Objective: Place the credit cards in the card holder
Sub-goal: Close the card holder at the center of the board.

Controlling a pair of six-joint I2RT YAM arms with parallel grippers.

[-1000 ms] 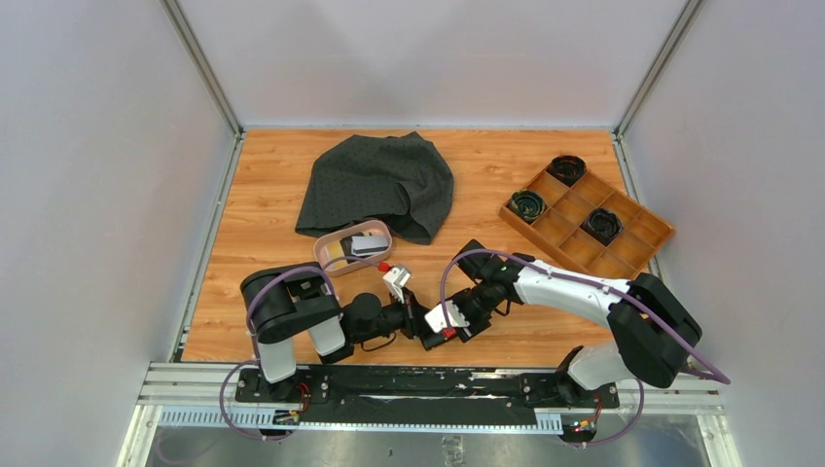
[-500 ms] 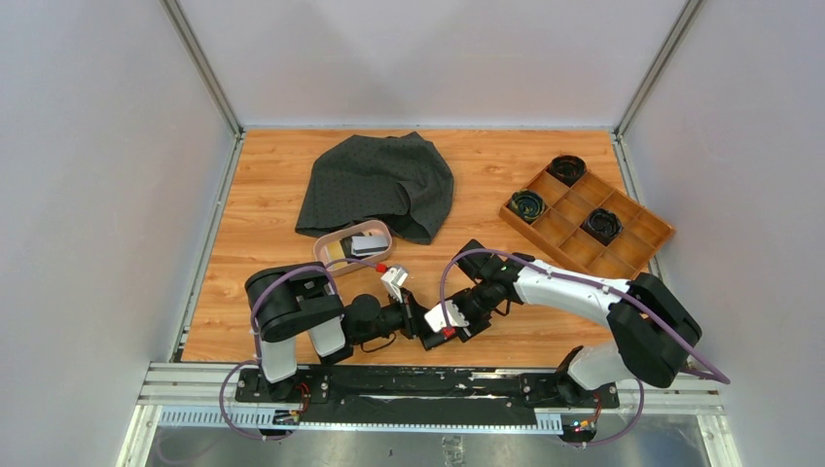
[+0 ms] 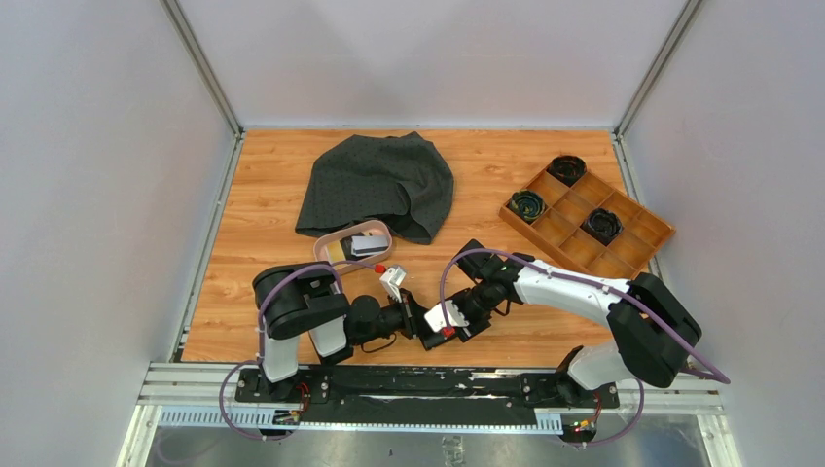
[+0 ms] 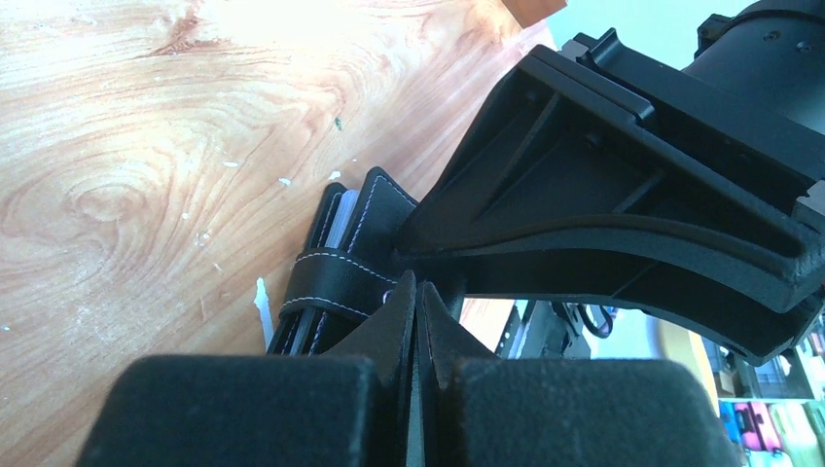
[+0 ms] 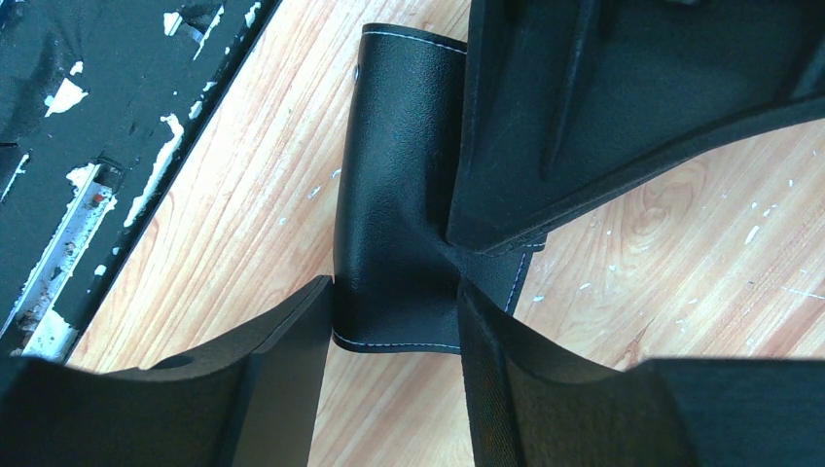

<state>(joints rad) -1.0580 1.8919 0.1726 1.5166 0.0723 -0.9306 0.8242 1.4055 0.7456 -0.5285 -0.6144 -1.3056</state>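
Wooden table (image 3: pixel 263 195), near centre: card holder (image 5: pixel 399 195) clamped across its width by half-spread right gripper (image 5: pixel 394 311); left gripper (image 4: pixel 416 292), jaws together, at its strap (image 4: pixel 331 282). Credit cards (image 3: pixel 367 243) lie far-left in pink dish (image 3: pixel 326 243), nearer left arm (image 3: pixel 292 306).

The top view is evenly lit, soft shadows only. The light-brown wooden tabletop (image 4: pixel 243 29) is bright in the left wrist view, its grain still clear.

My arms: black and white

My left pincer (image 4: pixel 416 292) and right pincer (image 5: pixel 394 302) have matte black fingers (image 5: pixel 282 389); behind them white shells (image 3: pixel 569 284), purple cables (image 3: pixel 445 275), perhaps a red button (image 3: pixel 381 267).
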